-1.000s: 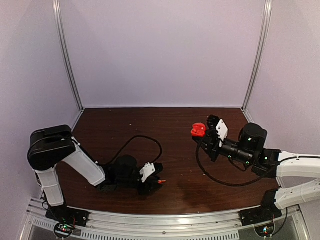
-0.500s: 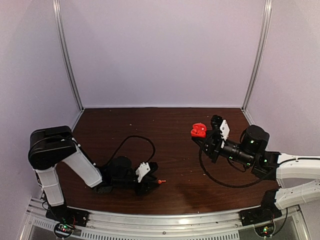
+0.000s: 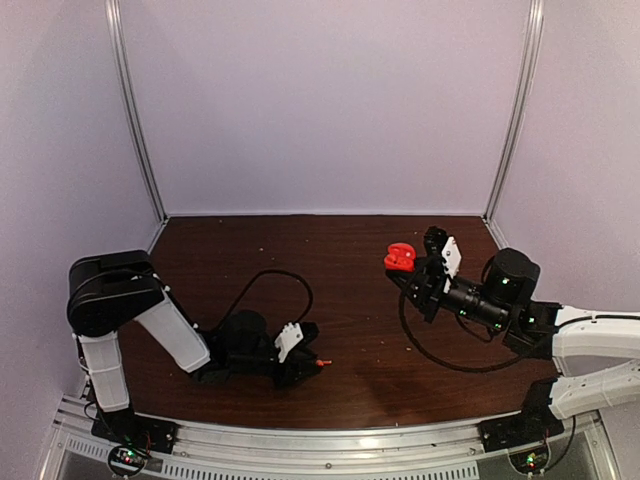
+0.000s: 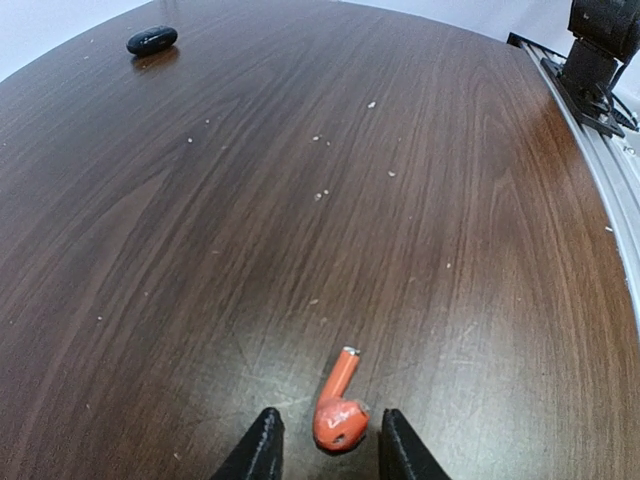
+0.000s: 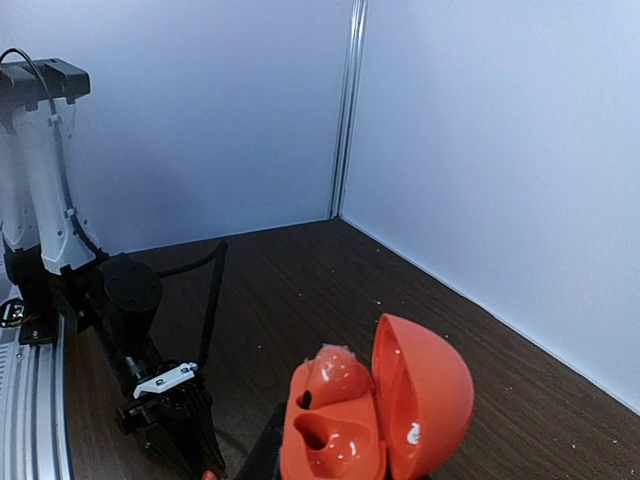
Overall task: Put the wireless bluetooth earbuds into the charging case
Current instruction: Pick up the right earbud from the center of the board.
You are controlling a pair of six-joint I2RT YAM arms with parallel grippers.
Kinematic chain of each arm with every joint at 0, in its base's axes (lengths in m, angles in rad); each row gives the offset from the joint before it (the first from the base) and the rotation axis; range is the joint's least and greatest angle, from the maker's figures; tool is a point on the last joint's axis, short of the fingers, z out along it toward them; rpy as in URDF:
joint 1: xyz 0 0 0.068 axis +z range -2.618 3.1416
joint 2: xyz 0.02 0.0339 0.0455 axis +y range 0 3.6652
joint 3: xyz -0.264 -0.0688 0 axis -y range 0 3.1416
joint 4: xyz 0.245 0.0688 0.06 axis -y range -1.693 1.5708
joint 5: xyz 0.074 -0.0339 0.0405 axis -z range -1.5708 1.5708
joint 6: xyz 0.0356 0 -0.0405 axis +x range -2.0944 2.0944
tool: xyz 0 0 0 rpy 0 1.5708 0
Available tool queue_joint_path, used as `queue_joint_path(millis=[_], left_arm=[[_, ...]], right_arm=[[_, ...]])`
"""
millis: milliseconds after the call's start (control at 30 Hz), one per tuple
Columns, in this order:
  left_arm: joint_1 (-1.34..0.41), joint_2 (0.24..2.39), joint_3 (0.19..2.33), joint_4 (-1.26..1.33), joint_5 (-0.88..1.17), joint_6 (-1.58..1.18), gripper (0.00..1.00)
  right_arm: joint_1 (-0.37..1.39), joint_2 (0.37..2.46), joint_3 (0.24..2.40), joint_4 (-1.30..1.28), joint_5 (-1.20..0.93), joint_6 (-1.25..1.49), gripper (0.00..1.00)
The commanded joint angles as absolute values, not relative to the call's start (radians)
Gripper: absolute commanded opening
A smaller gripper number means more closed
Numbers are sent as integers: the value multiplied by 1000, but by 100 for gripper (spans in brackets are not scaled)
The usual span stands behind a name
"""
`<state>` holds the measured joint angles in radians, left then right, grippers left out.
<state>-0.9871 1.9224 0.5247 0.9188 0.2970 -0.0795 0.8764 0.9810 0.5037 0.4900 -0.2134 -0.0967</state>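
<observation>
A tiny red earbud (image 4: 338,408) lies on the dark wooden table, stem pointing away. It also shows in the top view (image 3: 321,363). My left gripper (image 4: 329,420) is down at the table, open, with one finger on each side of the earbud and gaps on both sides. My right gripper (image 3: 424,271) is shut on the red charging case (image 5: 375,410), held above the table at the right with its lid open. One red earbud (image 5: 334,376) sits in the case's upper socket; the lower socket is empty. A small black bean-shaped piece (image 4: 152,39) lies far off on the table.
The left arm's black cable (image 3: 262,285) loops over the table behind its wrist. The right arm's cable (image 3: 430,358) curves across the table at the right. White walls close the back and sides. A metal rail (image 3: 330,440) runs along the near edge.
My left gripper has drawn back a little to the left, staying low by the red earbud, which has not moved. My right gripper with the open case has stayed in place.
</observation>
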Motion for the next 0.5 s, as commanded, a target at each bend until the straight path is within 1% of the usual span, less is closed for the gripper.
queue_joint_path(millis=[0, 400, 467], left_arm=[[-979, 1952, 553, 944, 326, -67, 35], [-977, 1967, 561, 943, 342, -52, 23], [-977, 1952, 561, 930, 348, -44, 22]], right_arm=[[867, 972, 506, 513, -228, -81, 0], [858, 968, 504, 506, -228, -86, 0], [856, 969, 503, 504, -230, -86, 0]])
